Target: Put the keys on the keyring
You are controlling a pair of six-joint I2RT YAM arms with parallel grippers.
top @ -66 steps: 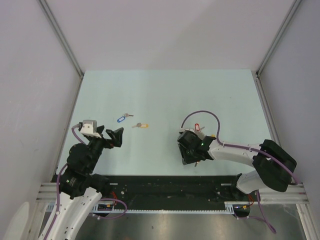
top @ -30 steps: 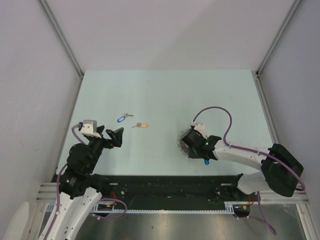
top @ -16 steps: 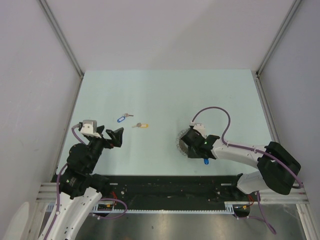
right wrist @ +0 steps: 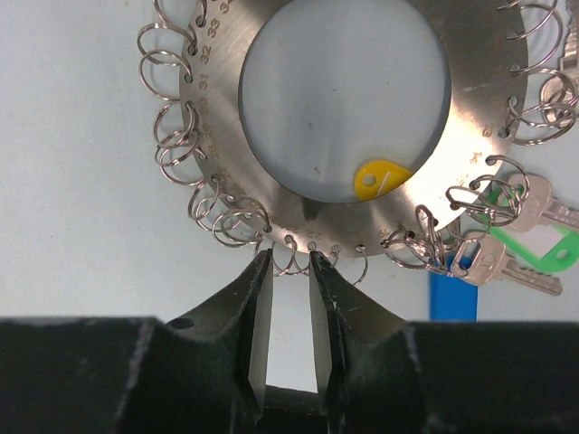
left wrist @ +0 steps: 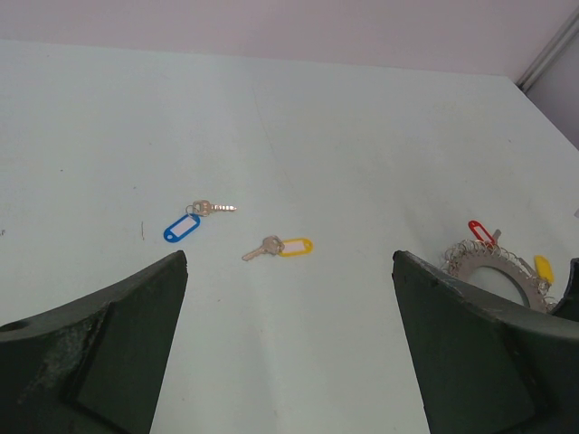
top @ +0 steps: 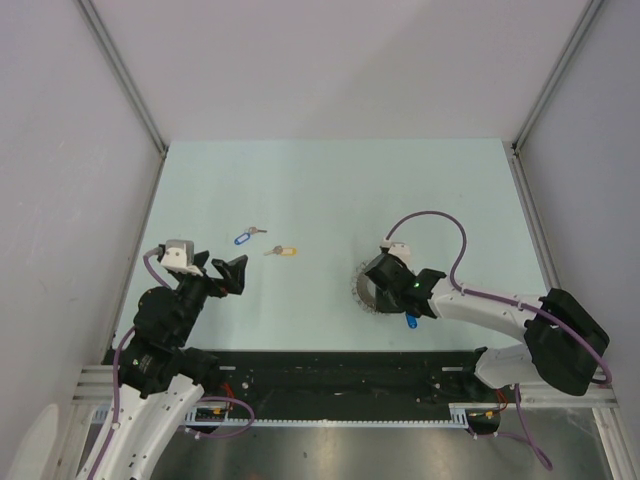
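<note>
While the right gripper (right wrist: 289, 260) is down at the keyring (right wrist: 231, 172), the left gripper (top: 222, 270) hangs near its own base with its fingers spread wide. From where I stand that looks like waiting: nothing is between those fingers.

The keyring lies flat on the pale table (top: 330, 190) on the right side, a grey metal disc with a large hole and a fringe of small wire loops around the rim. A few loops on its right side already carry keys with a green tag (right wrist: 534, 246), a blue tag (right wrist: 445, 294) and a yellow tag (right wrist: 380, 178) that shows through the hole.

The right fingers (right wrist: 258, 298) are drawn close, with only a slim gap, and their tips meet the near edge of the disc. One empty loop sits right between them. Whether they actually bite on it or only frame it, I cannot tell. My guess is that the arm has come to the rim to steady the ring or to single out a free loop.

The blue-tagged key (left wrist: 185, 224) and the yellow-tagged key (left wrist: 282, 247) lie loose on the table, near each other, well apart from the keyring and ahead of the open left gripper. Neither is threaded yet, so I judge the real work not yet finished.
</note>
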